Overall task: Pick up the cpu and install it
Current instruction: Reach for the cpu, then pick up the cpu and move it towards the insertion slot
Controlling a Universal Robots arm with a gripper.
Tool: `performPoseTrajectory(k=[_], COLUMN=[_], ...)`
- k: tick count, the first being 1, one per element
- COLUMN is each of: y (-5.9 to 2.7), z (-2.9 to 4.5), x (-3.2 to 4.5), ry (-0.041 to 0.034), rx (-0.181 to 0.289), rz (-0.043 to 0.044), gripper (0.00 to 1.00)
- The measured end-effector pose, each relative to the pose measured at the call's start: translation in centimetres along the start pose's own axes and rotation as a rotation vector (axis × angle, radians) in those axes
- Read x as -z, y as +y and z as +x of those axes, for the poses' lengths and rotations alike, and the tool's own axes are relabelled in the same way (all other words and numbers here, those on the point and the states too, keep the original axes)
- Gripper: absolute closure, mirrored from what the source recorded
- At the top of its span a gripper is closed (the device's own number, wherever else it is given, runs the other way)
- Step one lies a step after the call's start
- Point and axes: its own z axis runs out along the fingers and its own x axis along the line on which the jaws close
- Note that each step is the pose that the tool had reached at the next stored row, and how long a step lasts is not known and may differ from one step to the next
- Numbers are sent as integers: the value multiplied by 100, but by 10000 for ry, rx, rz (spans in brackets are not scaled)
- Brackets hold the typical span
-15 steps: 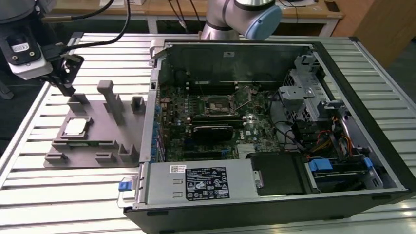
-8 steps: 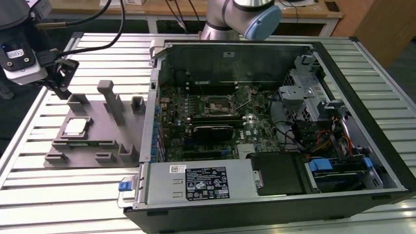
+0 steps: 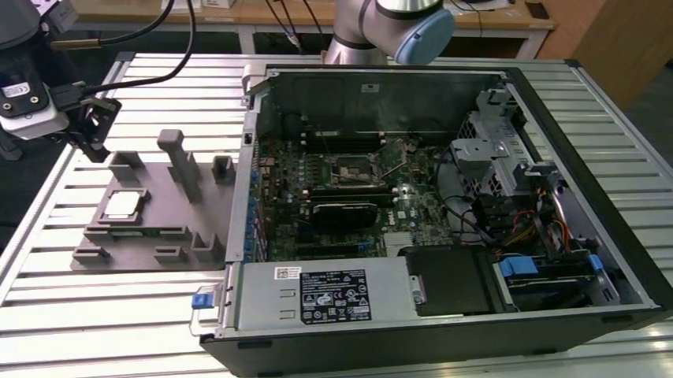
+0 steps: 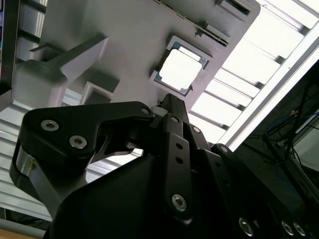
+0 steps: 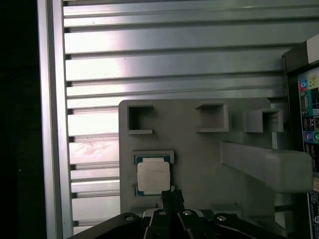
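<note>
Pincer (image 5: 172, 198), clenched on nothing, hovers beside the cpu (image 5: 153, 178), its tip hiding part of the holder (image 5: 199, 149).

cpu (image 3: 123, 205) open above, tall grey post (image 3: 180, 161) beside

Grey holder tray (image 3: 169, 214) beside open computer case (image 3: 421, 348) on slatted table (image 3: 94, 315).

- The cpu (image 3: 123, 205) (image 4: 180, 69) (image 5: 153, 178) was a small, thin square chip with a pale silver metal top and a narrow green rim.
- It lay flat, top up, in a square framed recess of the grey holder (image 3: 158, 211).
- That holder sat on the table (image 3: 105, 315), towards the exterior view's left.
</note>
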Motion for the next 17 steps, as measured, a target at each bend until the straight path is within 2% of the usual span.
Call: performPoseTrajectory(k=[7, 17], y=[-1, -5], z=[8, 18], x=[-11, -74], ry=[0, 0], rx=[-1, 0], rz=[0, 0], gripper=[89, 89])
